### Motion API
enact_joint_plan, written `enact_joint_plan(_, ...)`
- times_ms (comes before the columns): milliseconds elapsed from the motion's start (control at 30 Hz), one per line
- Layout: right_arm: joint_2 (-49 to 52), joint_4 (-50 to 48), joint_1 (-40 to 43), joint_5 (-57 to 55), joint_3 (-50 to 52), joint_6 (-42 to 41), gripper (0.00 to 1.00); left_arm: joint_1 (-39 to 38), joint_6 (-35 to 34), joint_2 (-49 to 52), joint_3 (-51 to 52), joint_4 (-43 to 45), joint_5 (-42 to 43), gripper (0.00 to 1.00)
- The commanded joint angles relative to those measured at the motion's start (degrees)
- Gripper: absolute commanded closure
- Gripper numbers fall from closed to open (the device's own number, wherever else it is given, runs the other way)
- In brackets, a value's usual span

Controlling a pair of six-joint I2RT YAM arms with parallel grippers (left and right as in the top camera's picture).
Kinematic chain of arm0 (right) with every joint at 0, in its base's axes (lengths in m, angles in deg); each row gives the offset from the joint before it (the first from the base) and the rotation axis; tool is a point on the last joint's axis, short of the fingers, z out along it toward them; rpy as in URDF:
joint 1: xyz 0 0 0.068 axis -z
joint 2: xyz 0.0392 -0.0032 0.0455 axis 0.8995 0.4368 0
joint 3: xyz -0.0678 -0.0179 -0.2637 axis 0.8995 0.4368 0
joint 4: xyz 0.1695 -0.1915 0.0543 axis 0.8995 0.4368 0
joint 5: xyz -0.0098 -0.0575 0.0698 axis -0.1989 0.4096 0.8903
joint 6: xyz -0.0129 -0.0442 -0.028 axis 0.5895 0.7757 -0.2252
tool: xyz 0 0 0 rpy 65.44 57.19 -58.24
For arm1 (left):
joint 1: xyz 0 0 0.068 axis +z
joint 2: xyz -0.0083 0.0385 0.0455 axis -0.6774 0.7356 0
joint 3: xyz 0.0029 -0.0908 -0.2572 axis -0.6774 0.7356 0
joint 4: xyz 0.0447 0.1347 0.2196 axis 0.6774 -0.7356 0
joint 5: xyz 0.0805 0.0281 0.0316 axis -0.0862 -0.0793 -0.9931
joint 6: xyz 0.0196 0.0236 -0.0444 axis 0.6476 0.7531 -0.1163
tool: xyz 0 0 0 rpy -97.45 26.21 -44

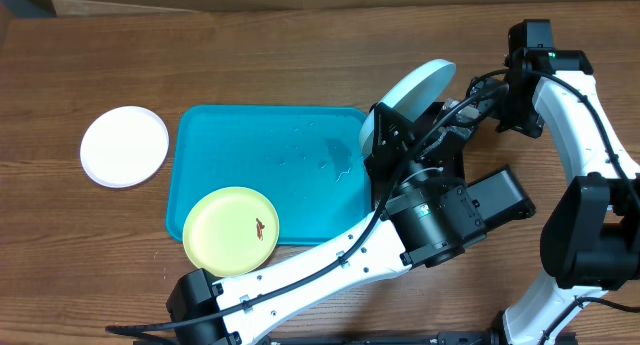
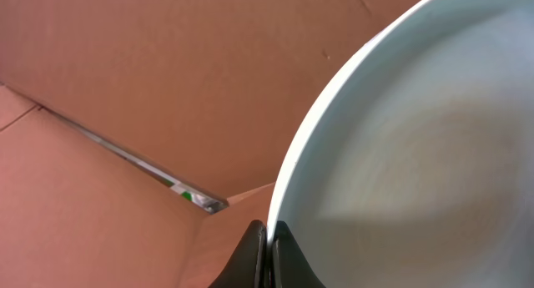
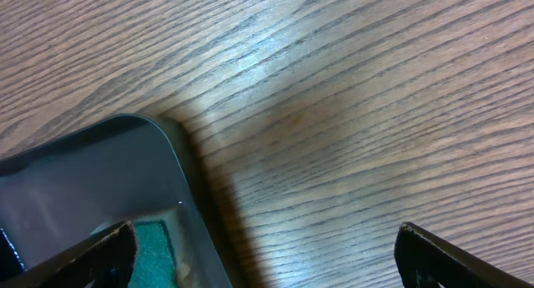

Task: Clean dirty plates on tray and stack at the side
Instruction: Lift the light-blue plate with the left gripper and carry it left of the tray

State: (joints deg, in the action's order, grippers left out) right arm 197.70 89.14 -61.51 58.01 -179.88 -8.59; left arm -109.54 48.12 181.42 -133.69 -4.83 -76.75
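Left gripper is pinching the rim of the light blue plate, jaws pressed together on the edge, holding it lifted and tilted on edge above the right end of the teal tray

Right gripper is hanging spread wide and empty over bare table, just beside the corner of the black tray. A green thing is lying inside that tray. It's probably the sponge, but only a sliver is showing

Other plates: yellow plate is sitting on the teal tray's corner nearest the left arm's base, with a brown smear showing. White plate is lying on the table left of the tray, apart from it

I'm reading the step as presenting the blue plate for a wipe. What I'm thinking for doing it well:
- right arm is needing the wiper first, and its jaws are sitting off to the side of the green thing, so it should be centring over it before closing
- a thin rim pinch is going to lever under wiping pressure, so it should be pushing toward the pinched edge, not across it
- the plate should be staying over the teal tray so anything wiped off is dropping in there
- the left wrist view isn't showing any smear on the blue face, but only part of it is in frame
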Motion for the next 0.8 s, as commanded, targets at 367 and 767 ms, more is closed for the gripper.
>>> enact_joint_plan(367,-1.22,-0.22,0.11,-0.13,-0.72,-0.44,0.0,15.61,-6.08,-1.38,-1.62,-1.36,57.51,0.96)
enact_joint_plan(767,-1.22,-0.22,0.11,-0.13,-0.72,-0.44,0.0,60.33,-6.05,-0.98,-0.98,-12.74,101.44,0.96)
